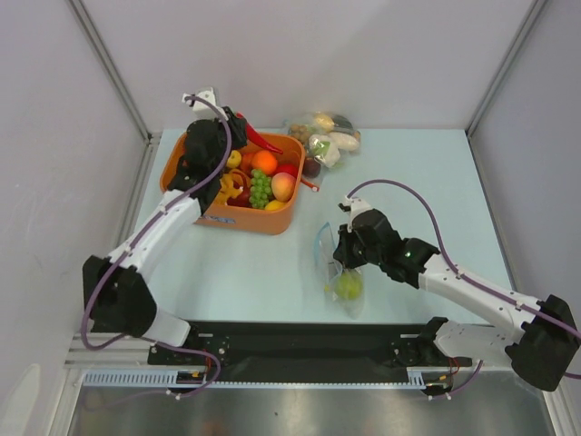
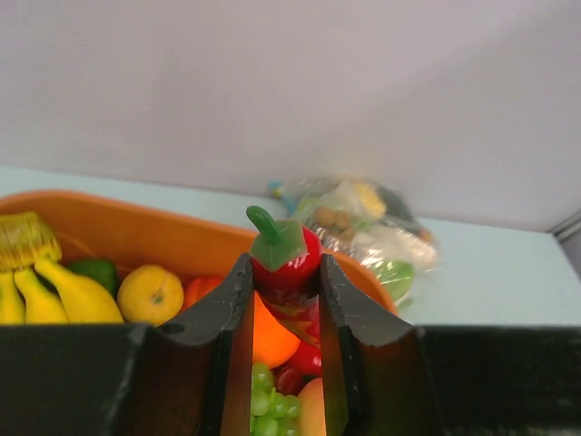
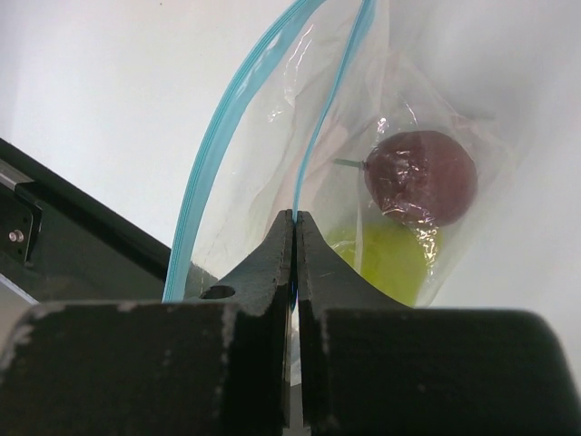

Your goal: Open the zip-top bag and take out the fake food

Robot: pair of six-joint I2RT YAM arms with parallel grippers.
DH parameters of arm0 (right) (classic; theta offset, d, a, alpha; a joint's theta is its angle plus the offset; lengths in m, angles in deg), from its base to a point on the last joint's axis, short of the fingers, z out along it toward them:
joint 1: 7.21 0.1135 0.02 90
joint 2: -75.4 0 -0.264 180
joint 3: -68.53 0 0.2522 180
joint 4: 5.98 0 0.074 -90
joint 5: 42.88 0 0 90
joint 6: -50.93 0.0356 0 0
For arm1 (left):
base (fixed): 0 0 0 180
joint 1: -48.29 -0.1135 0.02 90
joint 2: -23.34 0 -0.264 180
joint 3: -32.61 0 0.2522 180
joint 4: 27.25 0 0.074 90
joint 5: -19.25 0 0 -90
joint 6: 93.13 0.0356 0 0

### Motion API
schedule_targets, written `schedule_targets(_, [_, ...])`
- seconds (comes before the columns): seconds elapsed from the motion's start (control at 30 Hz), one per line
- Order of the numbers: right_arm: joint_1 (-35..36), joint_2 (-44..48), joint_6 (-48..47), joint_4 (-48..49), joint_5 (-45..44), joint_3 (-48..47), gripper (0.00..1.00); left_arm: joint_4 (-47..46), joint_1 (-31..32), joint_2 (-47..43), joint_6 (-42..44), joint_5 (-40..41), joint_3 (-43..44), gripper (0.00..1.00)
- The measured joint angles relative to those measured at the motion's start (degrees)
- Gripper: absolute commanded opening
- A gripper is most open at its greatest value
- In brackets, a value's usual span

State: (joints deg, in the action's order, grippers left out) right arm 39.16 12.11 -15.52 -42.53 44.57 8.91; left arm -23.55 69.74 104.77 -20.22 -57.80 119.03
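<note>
Left hand (image 2: 283, 266) clenched on the red chili (image 1: 259, 139) at its green-capped stem end, one finger on each side. The chili hangs over the far rim of the orange tub (image 1: 263, 221), above the bananas (image 2: 45, 295), grapes (image 1: 260, 189) and orange (image 1: 264, 162). Right hand (image 3: 296, 227) shut tight on one lip of the zip-top bag (image 1: 338, 272), jaws meeting on the blue zip strip (image 3: 204, 173). The other lip bows away, so the mouth gapes. The bag lies on the tabletop (image 1: 408, 173), near the front edge and well apart from the tub. The green pear (image 3: 390, 263) and purple fruit (image 3: 422, 177) sit at its closed end, touching each other. Judged step: drop off the chili, then return for the two left inside. To do it well, carry the chili further in over the tub before letting go, since a drop at the rim could spill outside. The right pinch should hold and lift the lip a little so the mouth is wide for re-entry; the film is thin and crinkly and may fold shut if slackened. Left arm reaches long and forward from its base, wrist high over the tub's far-left corner. Right arm lies low across the tabletop, forearm pointing left, wrist bent down onto the bag. A larger vegetable bag (image 1: 325, 134) sits beyond the tub, not involved.
</note>
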Motion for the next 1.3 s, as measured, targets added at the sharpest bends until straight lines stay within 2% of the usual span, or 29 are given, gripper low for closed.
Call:
schedule_targets(0.17, [-0.1, 0.0, 0.0, 0.2, 0.4, 0.0, 0.0, 0.7, -1.3, 7.6, -2.6, 0.2, 0.0, 0.0])
schedule_targets(0.37, [-0.1, 0.0, 0.0, 0.1, 0.7, 0.1, 0.0, -1.9, -0.8, 11.3, -3.6, 1.6, 0.0, 0.0])
schedule_targets(0.7, [-0.8, -0.4, 0.0, 0.4, 1.7, 0.1, 0.0, -4.8, 3.0, 19.8, -1.9, 6.9, 3.8, 0.01])
schedule_targets(0.73, [-0.8, -0.5, 0.0, 0.4, 1.7, 0.1, 0.0, -4.8, 3.2, 20.3, -1.9, 7.2, 3.8, 0.13])
schedule_targets(0.8, [-0.9, -0.6, 0.0, 0.4, 1.7, 0.1, 0.0, -4.9, 3.5, 21.0, -1.9, 7.7, 3.8, 0.28])
schedule_targets(0.93, [-1.0, -0.8, 0.0, 0.4, 2.6, 0.1, 0.0, -5.5, 3.7, 21.7, -1.7, 8.0, 3.8, 0.71])
schedule_targets(0.97, [-1.0, -0.9, 0.0, 0.4, 2.8, 0.1, 0.0, -5.7, 3.8, 21.7, -1.7, 8.1, 3.8, 0.78])
schedule_targets(1.0, [-1.0, -1.0, 0.0, 0.4, 3.0, 0.1, 0.0, -5.8, 4.0, 21.7, -1.7, 8.1, 3.8, 0.81])
schedule_targets(1.3, [-1.2, -1.4, 0.0, 0.8, 4.1, 0.3, 0.0, -7.9, 4.7, 20.0, -1.8, 8.0, 0.1, 0.83])
